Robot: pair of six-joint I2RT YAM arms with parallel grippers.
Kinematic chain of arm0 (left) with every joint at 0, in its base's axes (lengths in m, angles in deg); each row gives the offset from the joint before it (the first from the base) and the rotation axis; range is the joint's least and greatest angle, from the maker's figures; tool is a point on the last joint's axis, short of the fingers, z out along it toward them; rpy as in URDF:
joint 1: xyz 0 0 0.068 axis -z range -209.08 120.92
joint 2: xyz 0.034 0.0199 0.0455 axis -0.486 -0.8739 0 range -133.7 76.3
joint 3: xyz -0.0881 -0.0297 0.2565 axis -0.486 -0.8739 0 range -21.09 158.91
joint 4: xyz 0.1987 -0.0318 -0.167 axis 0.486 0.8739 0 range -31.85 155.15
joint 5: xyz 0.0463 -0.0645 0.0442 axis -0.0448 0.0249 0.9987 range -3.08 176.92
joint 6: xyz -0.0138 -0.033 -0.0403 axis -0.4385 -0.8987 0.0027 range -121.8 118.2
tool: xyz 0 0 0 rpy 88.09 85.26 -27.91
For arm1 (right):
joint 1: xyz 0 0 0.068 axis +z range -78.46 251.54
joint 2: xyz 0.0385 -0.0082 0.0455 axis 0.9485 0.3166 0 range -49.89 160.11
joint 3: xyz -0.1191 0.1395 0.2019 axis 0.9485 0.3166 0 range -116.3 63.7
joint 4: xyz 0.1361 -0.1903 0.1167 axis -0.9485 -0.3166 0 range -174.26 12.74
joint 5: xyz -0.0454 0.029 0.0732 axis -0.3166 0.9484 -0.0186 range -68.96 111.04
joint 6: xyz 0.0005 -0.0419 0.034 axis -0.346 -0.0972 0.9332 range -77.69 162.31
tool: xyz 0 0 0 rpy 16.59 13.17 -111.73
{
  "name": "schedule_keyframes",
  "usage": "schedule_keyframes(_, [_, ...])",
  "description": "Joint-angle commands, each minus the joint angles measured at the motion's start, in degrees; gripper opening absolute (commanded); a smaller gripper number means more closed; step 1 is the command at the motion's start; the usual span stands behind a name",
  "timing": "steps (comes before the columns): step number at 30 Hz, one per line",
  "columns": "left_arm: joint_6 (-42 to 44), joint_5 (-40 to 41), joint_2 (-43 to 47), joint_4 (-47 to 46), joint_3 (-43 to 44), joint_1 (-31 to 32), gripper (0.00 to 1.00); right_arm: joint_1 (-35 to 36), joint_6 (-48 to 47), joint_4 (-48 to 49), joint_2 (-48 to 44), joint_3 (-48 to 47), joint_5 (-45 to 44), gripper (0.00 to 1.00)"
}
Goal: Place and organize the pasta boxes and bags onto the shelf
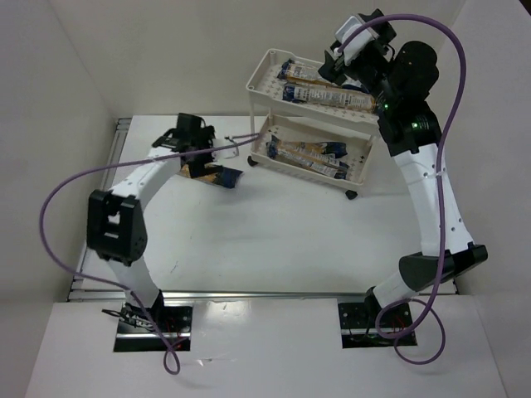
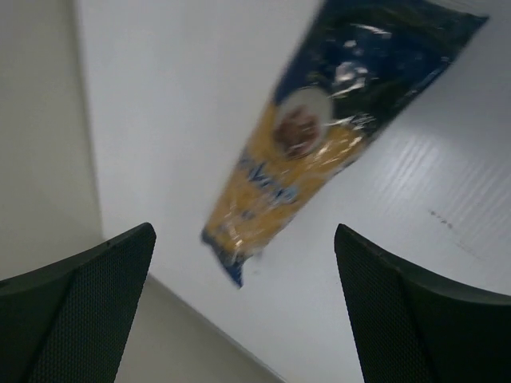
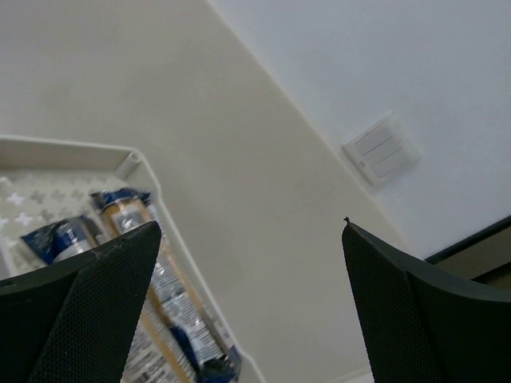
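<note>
Clear plastic over yellow pasta, blue at the ends: in the overhead view one loose packet (image 1: 217, 175) lies on the worktop (image 1: 274, 240) at about ten o'clock, its blue end close to the shelf (image 1: 257, 70) at one o'clock; two shelved packets (image 1: 328, 93) lie in the top tray and two more in the lower tray (image 1: 362, 162); the left pincer (image 1: 203, 157) hovers just over the loose packet, while the right pincer (image 1: 340, 56) hangs by the top tray's far corner.

From the left wrist, the fingers (image 2: 80, 319) stand wide apart with nothing between them; the blurred packet slants from one o'clock down towards the gap. The step in hand looks like lifting this last packet; I would turn the wrist so the fingers close across its narrow width, take it nearer the middle than the end so it does not droop, and close gently, since spaghetti snaps.

From the right wrist, that pincer is likewise fully open and empty, the tray corner at eight o'clock; it would do well to leave the left arm a free path, so the fifth packet can be laid parallel to the others.
</note>
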Motion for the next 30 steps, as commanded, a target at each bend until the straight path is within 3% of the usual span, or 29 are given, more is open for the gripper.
schedule_keyframes(1, [10.1, -0.5, -8.4, 6.4, 3.4, 0.8, 1.00, 0.5, 2.1, -2.6, -2.6, 2.8, 1.2, 0.99])
schedule_keyframes(10, [10.1, -1.3, -30.1, 21.2, 26.8, -3.2, 1.00, 0.5, 0.4, -3.2, 0.1, 5.1, -0.9, 0.99])
schedule_keyframes(14, [12.7, -1.3, -35.0, 26.3, 32.4, -4.6, 1.00, 0.5, 0.4, -3.2, 2.8, 4.4, -0.9, 0.99])
schedule_keyframes(19, [15.9, -2.4, -36.8, 34.9, 30.4, -4.6, 0.99, 0.5, 0.4, -4.4, 7.0, 0.7, -0.3, 0.99])
schedule_keyframes(21, [16.5, -2.4, -36.8, 33.4, 27.3, -4.6, 0.95, 0.5, 0.4, -4.4, 8.2, -1.0, -0.3, 0.99])
schedule_keyframes(25, [12.3, -4.5, -37.4, 20.7, 23.9, -4.6, 0.94, 0.5, 2.2, -5.9, 10.5, -5.0, -0.3, 0.99])
schedule_keyframes(26, [11.4, -5.3, -38.1, 20.7, 26.3, -4.6, 0.91, 1.0, 2.2, -5.9, 11.3, -5.7, -0.3, 0.99])
schedule_keyframes(28, [9.3, -7.7, -39.4, 21.0, 27.1, -4.6, 0.70, 1.0, 2.7, -6.4, 11.3, -6.4, -0.3, 0.96])
schedule_keyframes(29, [9.2, -8.2, -39.4, 22.0, 27.1, -4.6, 0.56, 1.0, 2.7, -6.4, 10.7, -6.4, -0.3, 0.94])
schedule_keyframes(30, [9.2, -8.2, -38.8, 22.0, 25.6, -4.6, 0.34, 1.0, 3.3, -6.4, 10.7, -5.9, -0.9, 0.91])
